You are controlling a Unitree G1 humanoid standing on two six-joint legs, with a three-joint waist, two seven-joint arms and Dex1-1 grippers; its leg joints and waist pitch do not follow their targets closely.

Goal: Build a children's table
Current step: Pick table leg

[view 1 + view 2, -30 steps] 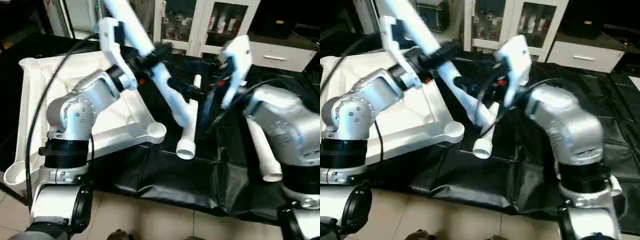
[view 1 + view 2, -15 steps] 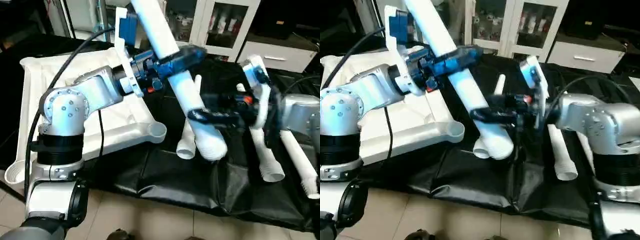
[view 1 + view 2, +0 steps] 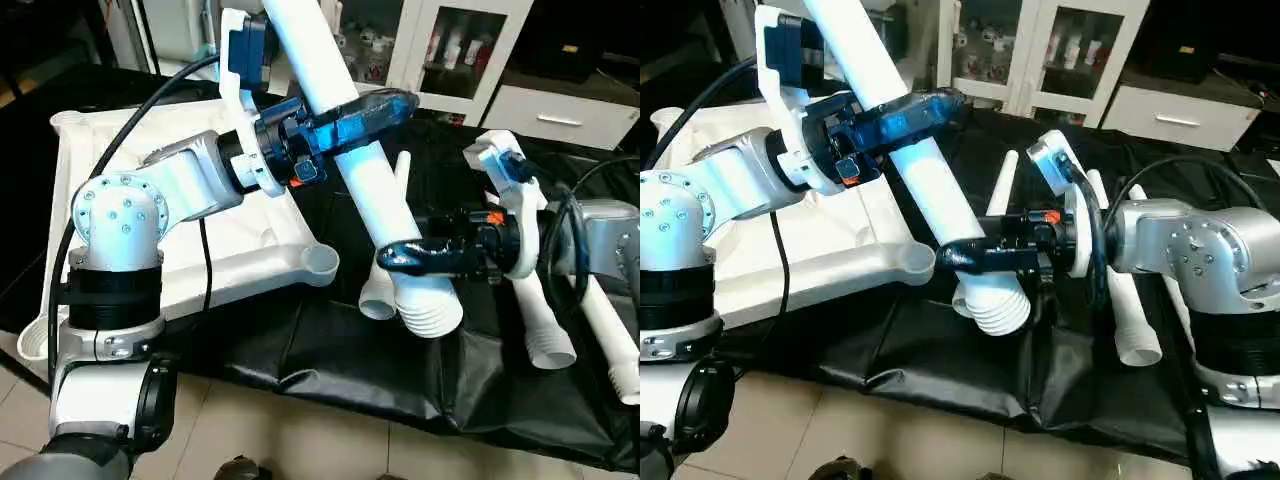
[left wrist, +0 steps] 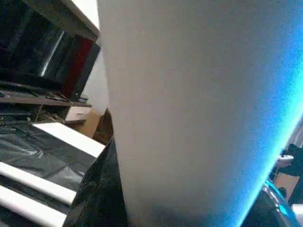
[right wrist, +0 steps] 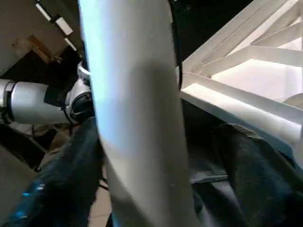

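The robot holds one white leg point(image 3: 360, 165) aloft in its left gripper, tilted, its ribbed lower end hanging above the black cover point(image 3: 330, 350) just beside the near corner socket point(image 3: 320, 262) of the upturned table top point(image 3: 250, 235). The left gripper point(image 3: 345, 118) is clamped round the leg's upper stretch, fingers closed on the tube; the right gripper point(image 3: 415, 255) is open round it low down, just above the ribs. Against half a second ago, the right arm has settled: its fingers then reached blurred across the leg, and now they stand open around it, still closing, while a second ago they were already at the tube. The leg's lower end has come no nearer the socket. That suggests a two-handed hold is about to be secured, and the step in hand is probably steering the ribbed end over the socket, which stands empty. Three more legs lie on the cover: one point(image 3: 385, 235) behind the held leg, two point(image 3: 540, 315) near the right forearm, one of which point(image 3: 610, 335) is partly cut by the edge. No brand, label or writing can be read anywhere; the bottles in the glass cabinet point(image 3: 455, 55) behind may carry labels, but they are too small to tell.
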